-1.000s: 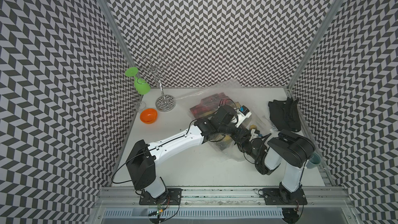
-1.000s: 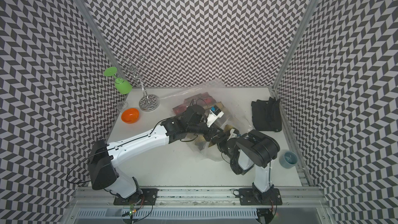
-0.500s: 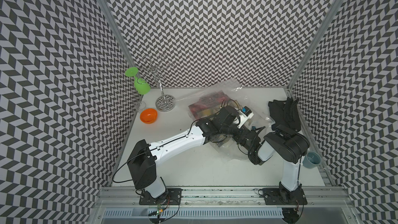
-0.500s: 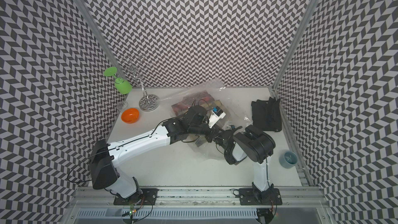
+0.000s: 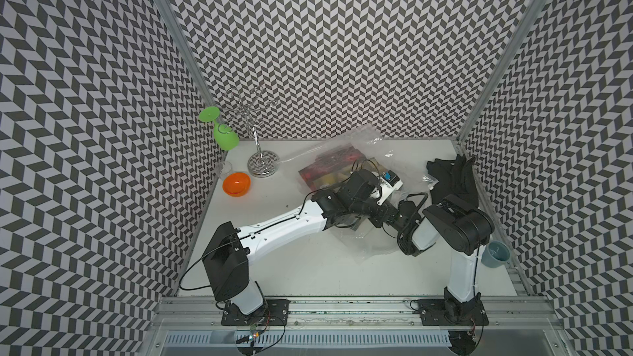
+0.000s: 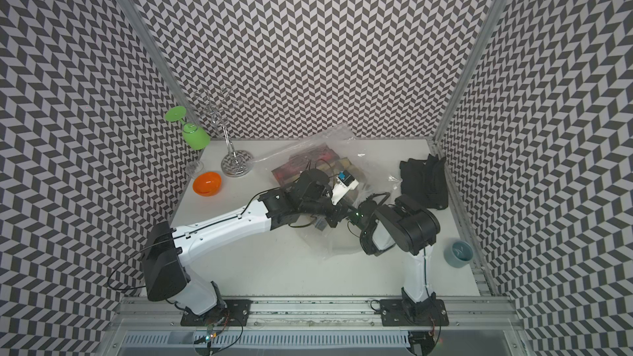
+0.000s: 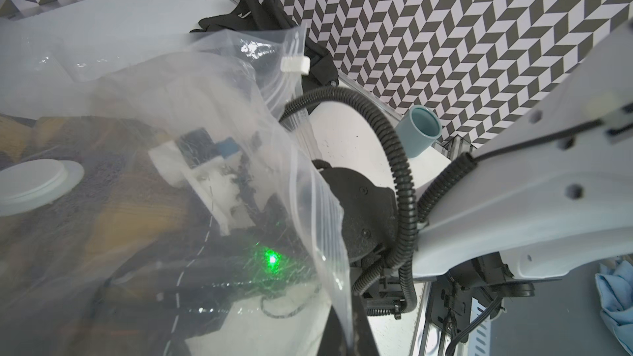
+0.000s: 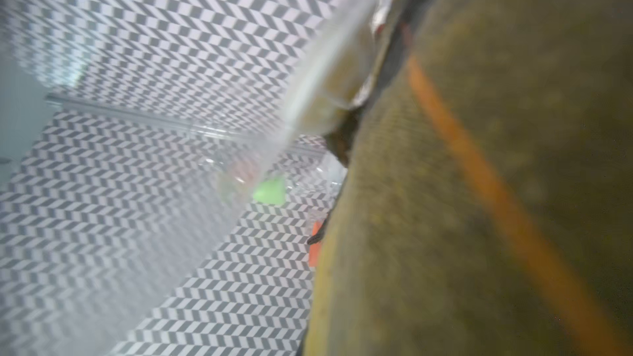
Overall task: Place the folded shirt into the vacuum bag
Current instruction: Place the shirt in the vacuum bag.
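Observation:
The vacuum bag (image 5: pixel 373 251) lies crumpled in the middle of the table, with its round white valve cap (image 7: pixel 34 183) and a white slider (image 7: pixel 295 64) on the zip edge. The folded shirt (image 5: pixel 325 169), striped red, yellow and brown, sits inside the bag at its far end. My left gripper (image 7: pixel 346 333) is shut on the bag's zip edge and holds the mouth up. My right wrist (image 6: pixel 359 212) reaches into the mouth under the left wrist. Its fingers are hidden. Olive fabric with an orange stripe (image 8: pixel 479 200) fills the right half of the right wrist view.
A black cloth (image 5: pixel 452 179) lies at the back right, and a blue-grey cup (image 5: pixel 495 255) stands by the right wall. At the back left are an orange bowl (image 5: pixel 236 183), a wire rack (image 5: pixel 262 162) and a green glass (image 5: pixel 226 135) hanging from it.
The right arm has pushed its wrist deeper into the bag's mouth under the left wrist. The bag and the shirt have shifted slightly. The left gripper keeps its hold.

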Tool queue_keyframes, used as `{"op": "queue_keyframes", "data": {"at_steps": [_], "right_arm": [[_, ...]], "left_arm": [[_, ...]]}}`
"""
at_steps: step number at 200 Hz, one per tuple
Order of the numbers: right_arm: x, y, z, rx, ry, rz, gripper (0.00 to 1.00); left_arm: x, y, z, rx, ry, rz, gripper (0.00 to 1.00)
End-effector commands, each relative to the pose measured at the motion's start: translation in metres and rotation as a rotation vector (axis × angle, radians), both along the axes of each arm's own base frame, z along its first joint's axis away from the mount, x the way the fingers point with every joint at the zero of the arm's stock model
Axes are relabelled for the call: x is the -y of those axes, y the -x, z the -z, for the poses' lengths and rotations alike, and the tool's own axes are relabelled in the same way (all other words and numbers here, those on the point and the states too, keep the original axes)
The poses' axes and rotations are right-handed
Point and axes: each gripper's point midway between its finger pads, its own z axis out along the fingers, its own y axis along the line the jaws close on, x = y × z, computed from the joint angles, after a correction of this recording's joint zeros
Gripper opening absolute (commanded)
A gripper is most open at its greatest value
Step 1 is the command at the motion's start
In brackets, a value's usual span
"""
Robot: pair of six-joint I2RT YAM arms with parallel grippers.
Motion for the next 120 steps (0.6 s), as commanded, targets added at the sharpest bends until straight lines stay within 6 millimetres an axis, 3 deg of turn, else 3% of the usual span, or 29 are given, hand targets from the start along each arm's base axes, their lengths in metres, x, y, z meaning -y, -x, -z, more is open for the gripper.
{"op": "queue_keyframes", "data": {"at_steps": [1, 36, 71, 101, 120], "right_arm": [[-0.006, 0.029, -0.145, 0.549, -0.203, -0.107, 0.0], [-0.021, 0.032, -0.179, 0.652, -0.217, -0.182, 0.0], [-0.025, 0.021, -0.179, 0.639, -0.221, -0.176, 0.0], [-0.041, 0.026, -0.211, 0.736, -0.236, -0.226, 0.0], [-0.044, 0.018, -0.209, 0.71, -0.233, -0.218, 0.0]], "left_arm": [[0.002, 0.012, -0.028, 0.023, 0.072, 0.039, 0.0], [0.002, 0.012, -0.038, 0.032, 0.087, 0.04, 0.0], [0.005, 0.013, -0.041, 0.03, 0.098, 0.05, 0.0], [0.009, 0.013, -0.04, 0.024, 0.101, 0.061, 0.0], [0.01, 0.012, -0.04, 0.028, 0.096, 0.058, 0.0]]}}
